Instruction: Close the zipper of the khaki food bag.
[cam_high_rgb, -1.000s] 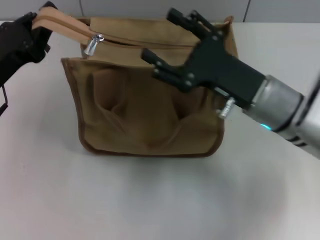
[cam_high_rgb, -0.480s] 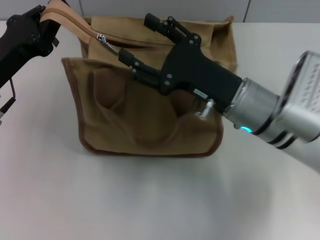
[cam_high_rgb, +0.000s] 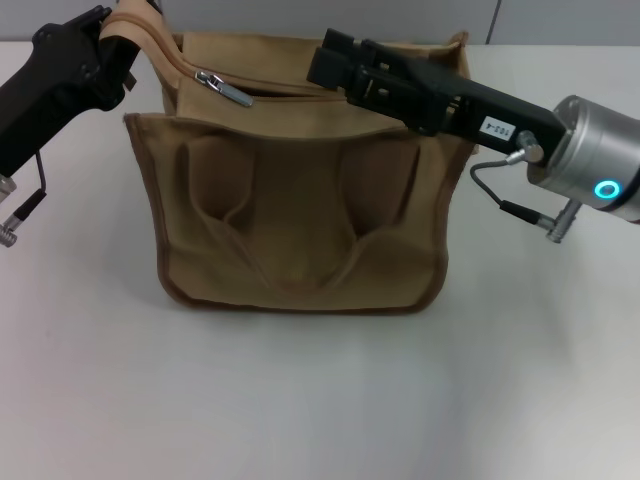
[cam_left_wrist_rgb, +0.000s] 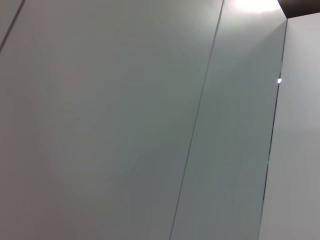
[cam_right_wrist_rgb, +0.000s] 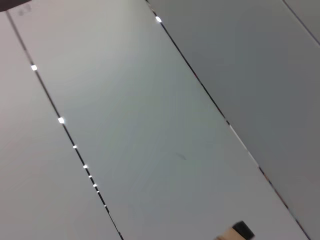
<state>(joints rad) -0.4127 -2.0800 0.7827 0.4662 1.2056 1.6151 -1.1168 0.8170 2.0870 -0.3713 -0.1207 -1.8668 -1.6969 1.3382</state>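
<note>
The khaki food bag (cam_high_rgb: 300, 210) stands upright on the white table in the head view, front pocket and loop handles facing me. The zipper (cam_high_rgb: 290, 93) runs along its top, with the silver pull tab (cam_high_rgb: 222, 86) near the bag's left end. My left gripper (cam_high_rgb: 108, 38) is at the upper left, shut on the tan end of the zipper tape (cam_high_rgb: 140, 28), and holds it up and to the left. My right gripper (cam_high_rgb: 335, 62) hovers open over the top of the bag, right of the pull tab and apart from it. Neither wrist view shows the bag's body.
The white table (cam_high_rgb: 300, 400) stretches in front of the bag and to both sides. A grey panelled wall (cam_high_rgb: 330, 18) stands behind it. Both wrist views show only grey wall panels (cam_left_wrist_rgb: 150, 125); a small tan and black piece (cam_right_wrist_rgb: 237, 231) sits at the right wrist view's edge.
My right gripper has swung from in front of the bag up over its top and turned on its side. The pull tab now lies flat. My left gripper has shifted slightly right with the tape.
</note>
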